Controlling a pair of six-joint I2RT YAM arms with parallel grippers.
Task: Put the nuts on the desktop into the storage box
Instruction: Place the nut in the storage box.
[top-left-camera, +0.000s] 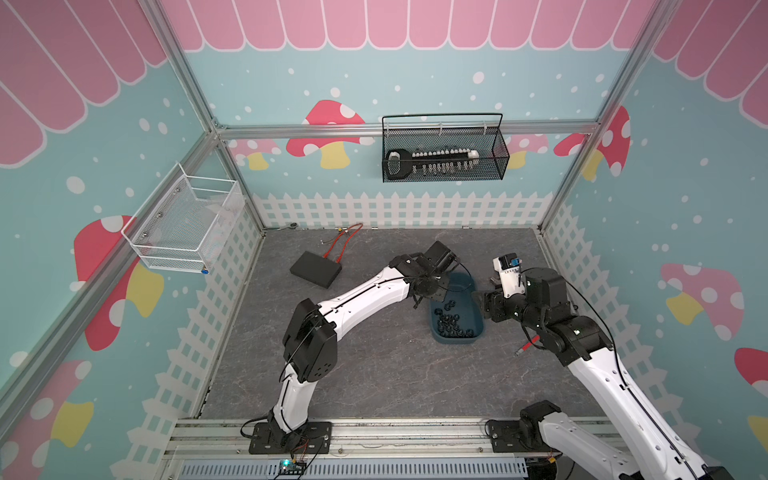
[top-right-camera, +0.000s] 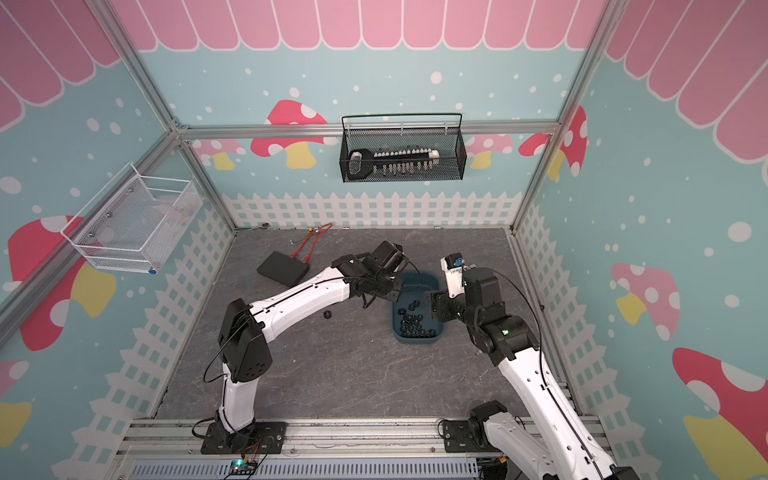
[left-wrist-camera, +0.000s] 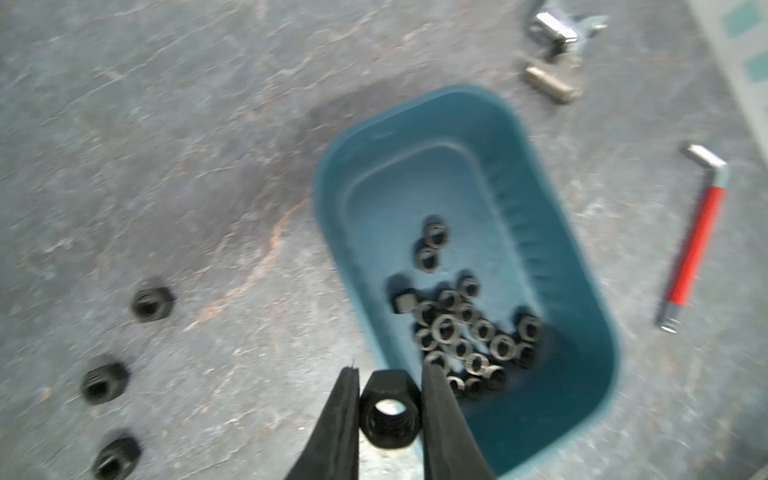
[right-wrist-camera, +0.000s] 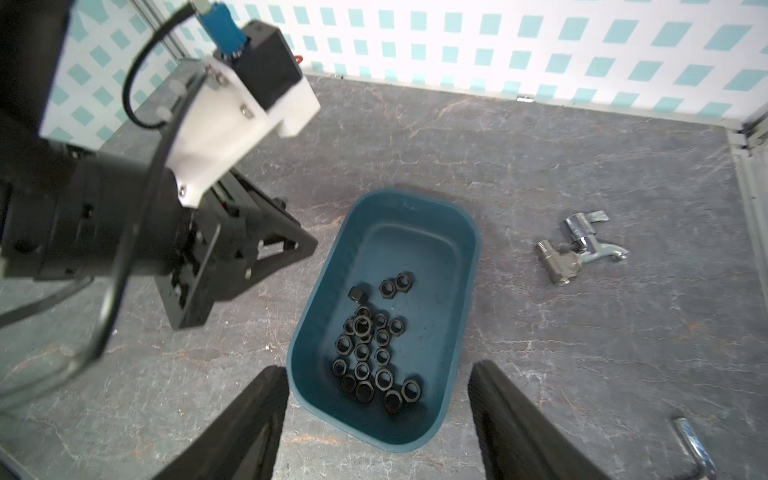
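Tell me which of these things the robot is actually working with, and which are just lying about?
Job:
- held nut in left gripper
- loose nuts on desktop
- storage box

Lying about:
- silver tap fitting
- red-handled hex key
- flat black box

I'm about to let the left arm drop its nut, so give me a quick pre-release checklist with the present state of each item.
1. Small black hexagonal nut clamped between the left gripper fingers: ok.
2. Held nut over the dark teal plastic storage box: not ok; in the left wrist view it sits at the box's rim, not clearly inside.
3. Box upright with room: ok; a pile of black nuts fills only one end.
4. Right gripper clear of the drop: cannot tell; open, hovering at the box's end.
5. Desktop cleared: not ok; three loose nuts remain on the dark grey marble-patterned desktop.
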